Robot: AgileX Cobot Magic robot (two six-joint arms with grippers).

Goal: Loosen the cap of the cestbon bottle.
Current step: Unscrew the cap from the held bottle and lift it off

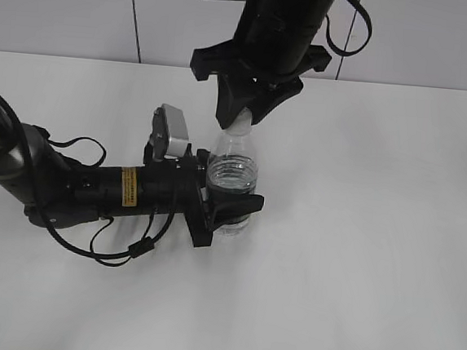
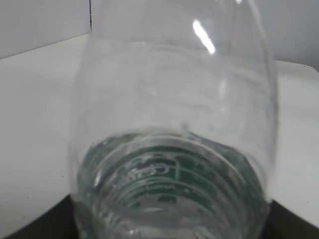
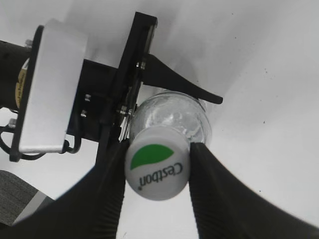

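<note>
The cestbon bottle (image 1: 232, 171) stands upright on the white table, clear, with water in it and a green label low down. My left gripper (image 1: 232, 212) reaches in from the left and is shut on the bottle's lower body. In the left wrist view the bottle (image 2: 169, 124) fills the frame. My right gripper (image 1: 243, 114) comes down from above and is shut on the cap (image 1: 239, 127), which is mostly hidden there. In the right wrist view the white cap (image 3: 157, 168) with its green patch sits between both black fingers (image 3: 158, 147), touching each. The bottle's shoulder (image 3: 174, 114) shows below it.
The white table (image 1: 375, 237) stretches round the bottle, with a wall behind. The left arm with its silver camera block (image 1: 172, 133) and loose cables (image 1: 112, 250) lies across the left side.
</note>
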